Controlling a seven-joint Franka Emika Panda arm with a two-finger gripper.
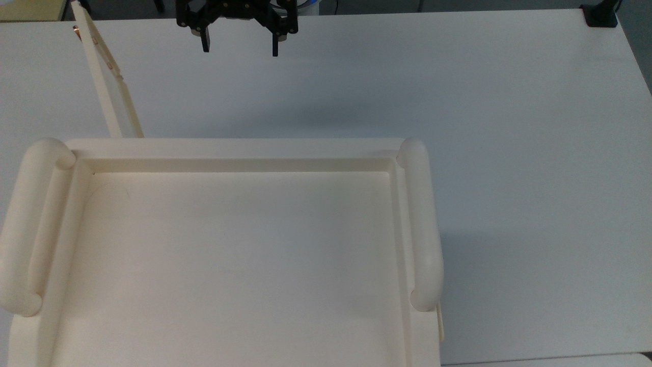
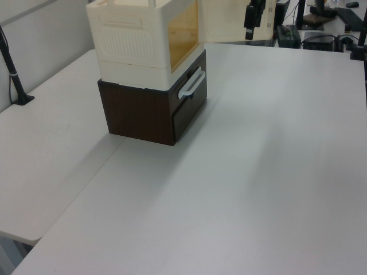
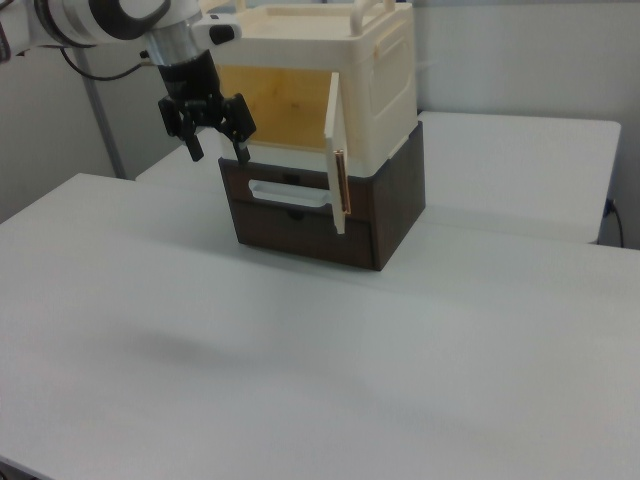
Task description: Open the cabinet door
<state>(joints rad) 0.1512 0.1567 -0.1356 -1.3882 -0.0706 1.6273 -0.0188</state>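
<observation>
The cream cabinet sits on a dark brown drawer unit. Its cabinet door stands swung wide open, angling toward the top view's upper left, with small brownish fittings along its free edge. The right view has the door nearly edge-on, and the yellowish inside of the cabinet is exposed. In the left view the door faces the camera at the top. My gripper hangs open and empty at the far edge of the table, apart from the door. It also appears in front of the cabinet opening and before the door.
The cabinet's wide tray-like top with two rounded side rails fills the lower left of the top view. A white handle is on the brown drawer. A black clamp sits at the table's far right corner. White tabletop stretches to the top view's right.
</observation>
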